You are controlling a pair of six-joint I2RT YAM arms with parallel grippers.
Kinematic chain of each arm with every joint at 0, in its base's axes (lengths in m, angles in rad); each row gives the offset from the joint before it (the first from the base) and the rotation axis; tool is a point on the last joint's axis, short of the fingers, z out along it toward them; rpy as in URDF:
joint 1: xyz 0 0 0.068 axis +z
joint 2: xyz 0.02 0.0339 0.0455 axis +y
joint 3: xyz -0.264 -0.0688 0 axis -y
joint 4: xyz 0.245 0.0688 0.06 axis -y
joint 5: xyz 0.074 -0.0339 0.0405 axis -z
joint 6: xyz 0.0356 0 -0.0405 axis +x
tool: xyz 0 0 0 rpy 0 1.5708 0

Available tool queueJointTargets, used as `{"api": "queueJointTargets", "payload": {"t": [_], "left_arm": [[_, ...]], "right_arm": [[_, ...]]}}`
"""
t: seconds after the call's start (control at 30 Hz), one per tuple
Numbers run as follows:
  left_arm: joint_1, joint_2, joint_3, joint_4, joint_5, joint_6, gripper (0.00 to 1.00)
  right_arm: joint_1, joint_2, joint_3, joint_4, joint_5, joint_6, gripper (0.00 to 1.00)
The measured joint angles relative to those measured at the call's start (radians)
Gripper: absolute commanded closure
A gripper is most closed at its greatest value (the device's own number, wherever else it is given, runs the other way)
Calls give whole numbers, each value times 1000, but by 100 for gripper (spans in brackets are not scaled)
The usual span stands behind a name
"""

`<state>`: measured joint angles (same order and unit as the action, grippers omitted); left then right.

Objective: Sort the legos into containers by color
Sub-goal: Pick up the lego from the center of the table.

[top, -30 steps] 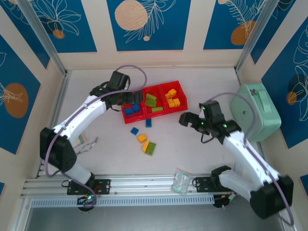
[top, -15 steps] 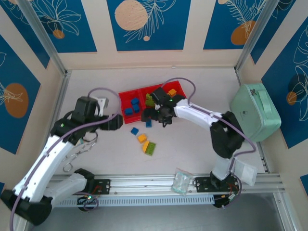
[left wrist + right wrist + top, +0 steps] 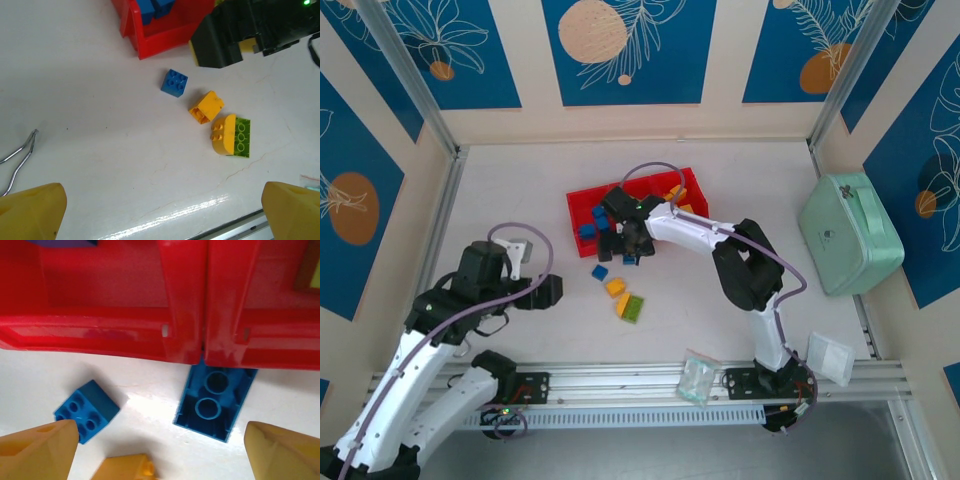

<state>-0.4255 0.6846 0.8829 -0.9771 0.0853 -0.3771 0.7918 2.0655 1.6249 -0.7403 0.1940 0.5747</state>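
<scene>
The table [image 3: 520, 190] carries the red tray [image 3: 582, 203] at its middle, where either arm can reach it. Blue bricks [image 3: 155, 7] lie in the tray's left compartment and yellow bricks [image 3: 677, 191] at its right end, so colours are kept apart.

The right gripper [image 3: 160, 440] hangs low over the tray's near wall, its fingers spread with nothing between them. It seems lined up to straddle the long blue brick [image 3: 215, 402], which lies underside-up against that wall, below the divider.

The left gripper [image 3: 160, 200] is spread and empty too, held back on its own side, probably to leave room.

Loose near the tray lie a small blue brick [image 3: 174, 82], a yellow brick [image 3: 206, 106], and a rounded yellow brick [image 3: 223, 135] touching a green brick [image 3: 242, 137].
</scene>
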Motion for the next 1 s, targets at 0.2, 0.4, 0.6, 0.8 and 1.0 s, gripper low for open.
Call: {"api": "queueJointTargets", "payload": {"t": [0.2, 0.4, 0.6, 0.8, 1.0], "left_arm": [[3, -10, -14, 4, -18, -11, 1], [24, -14, -16, 7, -18, -10, 0], [29, 14, -22, 13, -13, -10, 0], [30, 40, -28, 18, -7, -10, 1], [31, 39, -28, 18, -7, -11, 1]], "right_arm": [[0, 1, -20, -14, 54, -61, 22], [0, 20, -40, -8, 69, -90, 26], [0, 28, -45, 11, 81, -111, 38], [2, 39, -85, 69, 124, -117, 47], [19, 40, -90, 89, 164, -102, 45]]}}
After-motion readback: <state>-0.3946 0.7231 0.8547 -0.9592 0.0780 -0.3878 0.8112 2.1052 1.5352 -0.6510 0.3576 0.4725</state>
